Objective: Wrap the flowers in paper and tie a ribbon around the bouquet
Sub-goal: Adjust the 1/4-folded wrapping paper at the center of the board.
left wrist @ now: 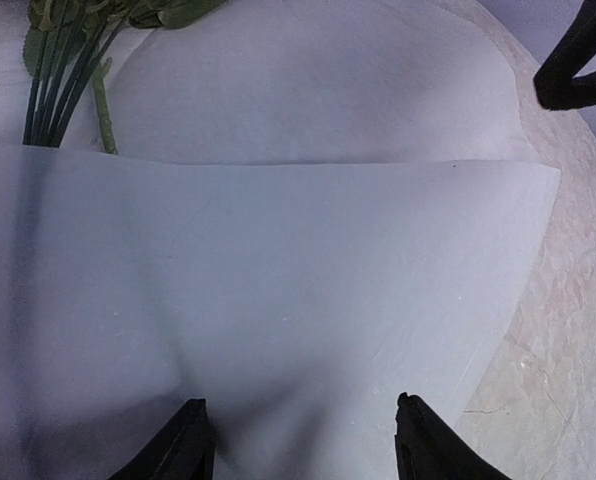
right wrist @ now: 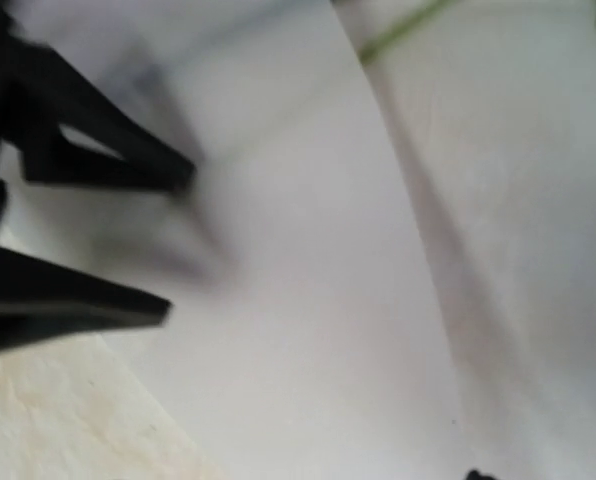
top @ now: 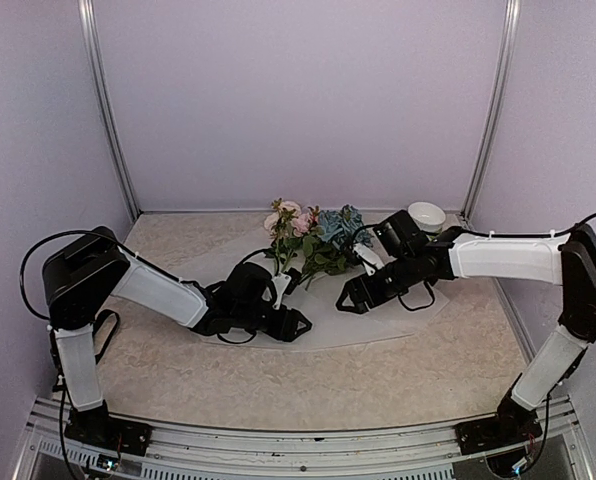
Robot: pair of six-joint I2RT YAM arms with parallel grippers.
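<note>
The flowers [top: 308, 232] are laid at the far middle of the tabletop [top: 448, 375], with the pink roses to the left and the blue head to the right. They are placed on the paper [top: 378, 325], which is spread flat between the two arms. In the left wrist view, one flap of the paper [left wrist: 278, 280] is folded over, and the green stems [left wrist: 53, 90] are hidden under its straight edge at the upper left. The corner of the flap is at the right, just beside the bare tabletop.

The left gripper [left wrist: 300, 405] is held low over the folded flap. Its fingers [left wrist: 188, 445] are spread wide and only paper is seen between them. The right gripper [top: 350, 298] is placed over the paper, just near of the flower heads and right of the left one. The right wrist view is blurred, but the gripper's fingers are apart. A white bowl [top: 426, 215] is standing at the far right, apart from the paper.
</note>
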